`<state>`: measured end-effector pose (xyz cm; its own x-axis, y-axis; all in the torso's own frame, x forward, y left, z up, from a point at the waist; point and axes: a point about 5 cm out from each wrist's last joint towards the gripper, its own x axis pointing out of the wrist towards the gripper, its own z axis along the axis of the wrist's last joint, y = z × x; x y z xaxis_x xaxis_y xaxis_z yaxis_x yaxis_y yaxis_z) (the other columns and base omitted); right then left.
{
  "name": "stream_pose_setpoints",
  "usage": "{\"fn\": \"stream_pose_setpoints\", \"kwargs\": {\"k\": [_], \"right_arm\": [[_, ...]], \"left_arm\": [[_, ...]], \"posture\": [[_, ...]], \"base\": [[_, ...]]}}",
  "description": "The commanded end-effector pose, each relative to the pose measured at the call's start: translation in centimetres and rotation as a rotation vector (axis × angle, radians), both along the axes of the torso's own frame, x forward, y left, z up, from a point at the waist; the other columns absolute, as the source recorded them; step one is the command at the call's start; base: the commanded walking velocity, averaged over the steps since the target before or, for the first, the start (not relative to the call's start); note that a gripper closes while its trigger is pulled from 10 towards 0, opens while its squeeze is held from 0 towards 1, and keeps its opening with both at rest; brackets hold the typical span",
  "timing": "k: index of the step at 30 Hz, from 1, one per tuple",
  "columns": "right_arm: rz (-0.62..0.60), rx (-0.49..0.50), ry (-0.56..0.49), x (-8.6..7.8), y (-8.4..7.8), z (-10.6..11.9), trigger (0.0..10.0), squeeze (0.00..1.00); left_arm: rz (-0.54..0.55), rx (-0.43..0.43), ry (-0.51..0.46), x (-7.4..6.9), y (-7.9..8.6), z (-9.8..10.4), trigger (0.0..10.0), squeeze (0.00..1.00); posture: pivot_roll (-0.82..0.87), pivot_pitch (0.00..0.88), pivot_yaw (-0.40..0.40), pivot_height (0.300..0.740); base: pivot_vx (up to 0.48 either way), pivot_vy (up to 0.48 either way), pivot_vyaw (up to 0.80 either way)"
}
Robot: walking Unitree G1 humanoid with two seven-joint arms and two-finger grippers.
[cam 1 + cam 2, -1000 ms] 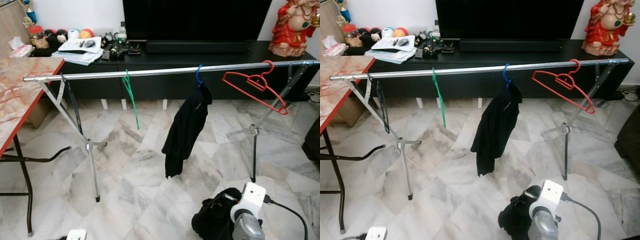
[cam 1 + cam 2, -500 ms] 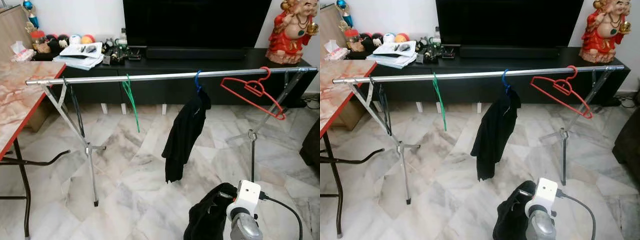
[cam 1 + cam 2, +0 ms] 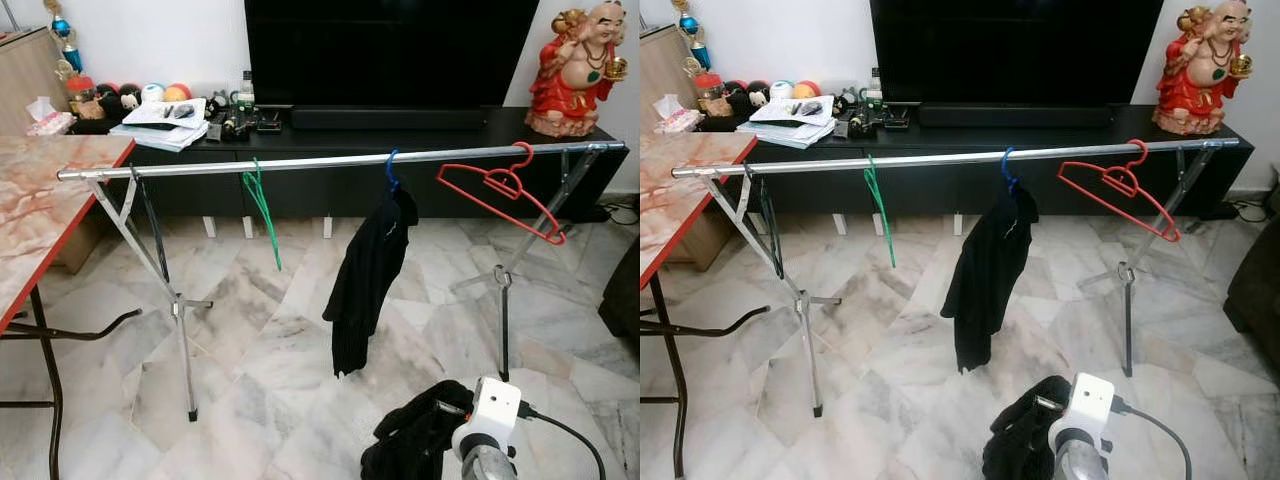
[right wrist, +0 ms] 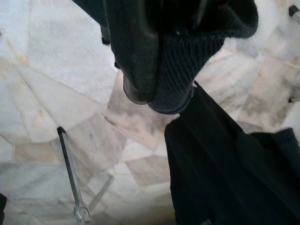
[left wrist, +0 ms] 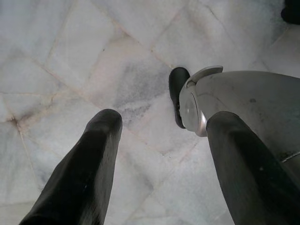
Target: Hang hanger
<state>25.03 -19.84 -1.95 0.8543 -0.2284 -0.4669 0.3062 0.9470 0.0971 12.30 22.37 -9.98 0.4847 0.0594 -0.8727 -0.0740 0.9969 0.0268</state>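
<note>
Faced a steel drying rail [image 3: 300, 162] spanning a marble-floored living room, with a marble-topped table [image 3: 40, 220] at far left. Kept the left gripper [image 5: 164, 122] low over the floor, its fingers [image 5: 101, 136] spread wide and holding nothing. Found four hangers already on the rail: a black hanger [image 3: 150, 225] near the left end, then a green hanger [image 3: 262, 205], then a blue hanger [image 3: 392, 172] carrying a black garment [image 3: 370, 270] at the middle, and a red hanger [image 3: 500, 188] tilted near the right end. Passed a red figurine [image 3: 575, 65] on the dark TV cabinet [image 3: 560, 125] beyond, far right.

Carried a dark knit bundle [image 3: 420, 445] near and low on the right, well short of the rail, with the right gripper [image 4: 154, 93] pressed tight onto the fabric. Could not tell whether a hanger lay inside that bundle; saw no hook clear of the cloth.

Judged the job unfinished for this load: had yet to close on the rail, raise the bundle and set a hook over the bar, most likely in an open stretch between the hangers.
</note>
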Motion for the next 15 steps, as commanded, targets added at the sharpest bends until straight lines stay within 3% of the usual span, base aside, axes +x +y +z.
{"fn": "stream_pose_setpoints", "kwargs": {"k": [1,11,15], "right_arm": [[-0.013,-0.014,-0.019,0.3,-0.5,0.3,10.0,0.0],[-0.037,-0.018,-0.027,0.8,-1.1,0.6,10.0,0.0],[-0.034,-0.073,-0.111,1.6,-1.3,1.8,10.0,0.0]], "left_arm": [[-0.003,0.003,0.026,-0.5,0.2,-0.1,10.0,0.0],[0.018,0.006,0.043,-0.7,0.4,-0.2,10.0,0.0],[0.019,0.013,0.044,-0.5,0.9,0.0,10.0,0.0]], "posture": [[-0.04,0.0,0.028,0.74],[-0.02,0.0,0.027,0.74],[-0.01,0.008,0.026,0.74]], "base": [[0.251,0.0,0.0],[0.258,0.0,0.0],[0.262,0.0,0.0]]}}
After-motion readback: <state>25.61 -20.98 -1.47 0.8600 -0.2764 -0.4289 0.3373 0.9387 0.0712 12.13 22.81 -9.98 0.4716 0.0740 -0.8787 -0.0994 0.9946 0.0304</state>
